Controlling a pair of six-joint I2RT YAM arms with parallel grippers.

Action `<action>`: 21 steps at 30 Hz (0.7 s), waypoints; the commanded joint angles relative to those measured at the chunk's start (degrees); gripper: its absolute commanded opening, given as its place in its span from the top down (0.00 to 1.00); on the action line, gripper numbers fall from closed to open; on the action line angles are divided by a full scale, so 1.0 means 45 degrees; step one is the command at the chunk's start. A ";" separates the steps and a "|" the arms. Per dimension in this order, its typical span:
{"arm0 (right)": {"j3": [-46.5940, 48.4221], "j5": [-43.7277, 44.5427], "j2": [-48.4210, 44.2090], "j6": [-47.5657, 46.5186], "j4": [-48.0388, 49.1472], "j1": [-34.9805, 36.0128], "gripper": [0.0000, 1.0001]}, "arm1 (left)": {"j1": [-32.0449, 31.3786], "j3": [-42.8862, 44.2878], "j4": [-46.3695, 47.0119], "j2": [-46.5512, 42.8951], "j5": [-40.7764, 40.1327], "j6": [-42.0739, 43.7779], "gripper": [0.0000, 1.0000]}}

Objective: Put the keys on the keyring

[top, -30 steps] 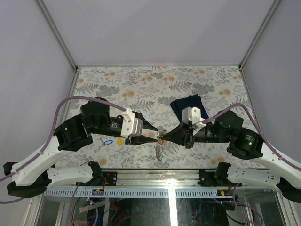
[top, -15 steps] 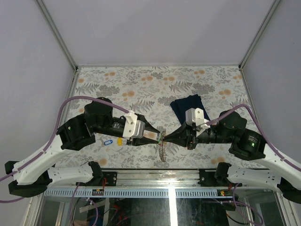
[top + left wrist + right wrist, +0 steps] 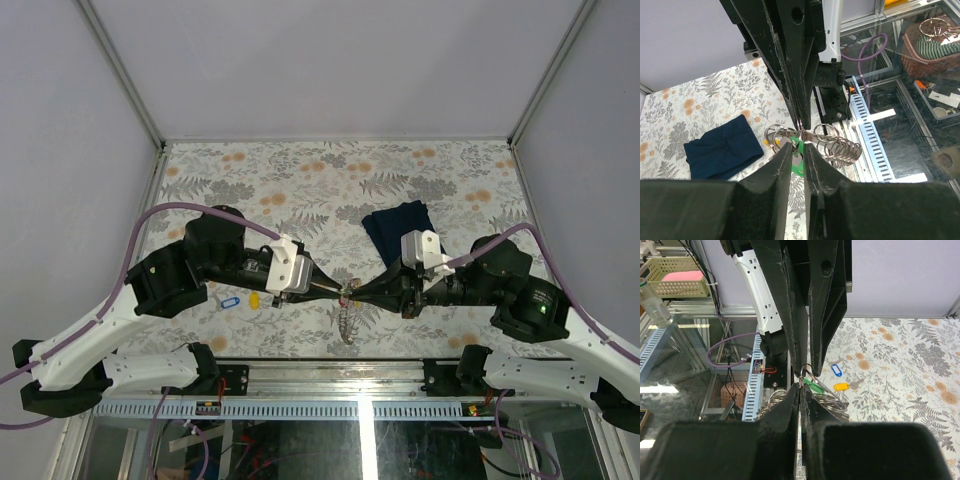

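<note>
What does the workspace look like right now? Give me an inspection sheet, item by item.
Surface: floral-print table, flat.
Job's things: keyring hangs between the arms; green-tagged key at it; blue-tagged key and yellow-tagged key lie loose on the table.
Clutter: navy folded cloth.
Grippers: left jaws a narrow gap apart about the green tag, grip unclear; right jaws shut, apparently on the keyring.
Cables: purple cable loops over each arm, away from the keys.
Surroundings: grey walls; front rail with cable tray; baskets and a bottle beyond.
</note>
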 commanded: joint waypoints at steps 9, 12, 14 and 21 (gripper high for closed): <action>0.0209 -0.0068 -0.0276 0.0050 0.1265 0.0044 1.00 | -0.0067 0.0016 0.1083 -0.0177 0.0031 0.0023 1.00; 0.0124 0.0095 -0.0371 0.0140 0.1482 0.0038 1.00 | -0.0050 -0.0148 0.1381 -0.0273 0.0030 -0.0151 1.00; -0.0017 0.0328 -0.0489 0.0245 0.1807 0.0055 1.00 | -0.0061 -0.0272 0.1525 -0.0334 0.0025 -0.0265 1.00; -0.0593 0.1010 -0.0874 0.0834 0.3156 0.0043 1.00 | -0.0068 -0.0499 0.1856 -0.0462 -0.0056 -0.0441 1.00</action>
